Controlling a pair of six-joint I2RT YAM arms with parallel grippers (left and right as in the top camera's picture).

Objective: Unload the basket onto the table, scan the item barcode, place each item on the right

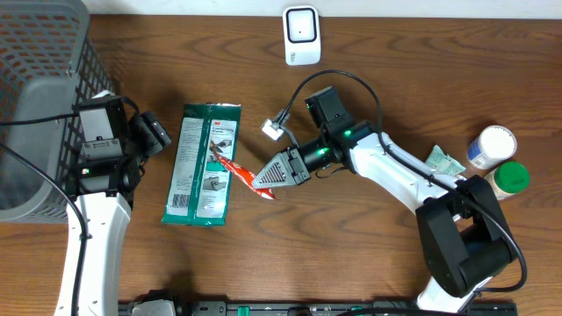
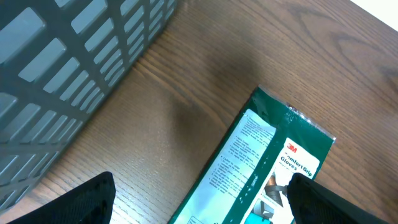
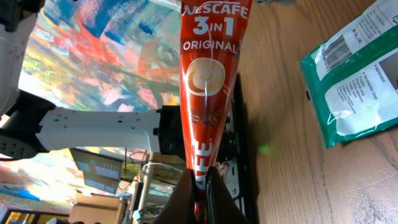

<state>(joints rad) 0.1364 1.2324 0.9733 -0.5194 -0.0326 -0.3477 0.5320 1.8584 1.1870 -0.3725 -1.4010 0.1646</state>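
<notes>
Quick rundown of where you're at. Your right gripper point(image 1: 262, 178) is pinching the red Nescafe 3 in 1 sachet point(image 1: 235, 167) by one end, with the jaws squeezed tight on it. In the right wrist view the fingertips point(image 3: 186, 193) clamp the bottom of the sachet point(image 3: 208, 81) and the rest of it sticks straight out from the gripper, printed front facing the camera. I can't spot a barcode on the side that shows.

From overhead, the sachet sits around the middle of the table point(image 1: 395, 79), angled up and to the left. Its far tip overlaps the right edge of the green gloves pack point(image 1: 202, 164). I can't tell whether the two actually touch or the sachet is just above it.

Your left gripper point(image 1: 158, 136) is spread wide with nothing in it, parked just left of the gloves pack and right beside the grey mesh basket point(image 1: 44, 44). In the left wrist view, both dark fingers point(image 2: 81, 199) sit at the bottom corners with the pack's top end point(image 2: 261, 168) between them.

The white scanner-looking box point(image 1: 300, 35) stands at the far edge, well apart from the sachet. Two bottles, one white-capped point(image 1: 492, 145) and one green-lidded point(image 1: 509, 178), sit off to the right.
</notes>
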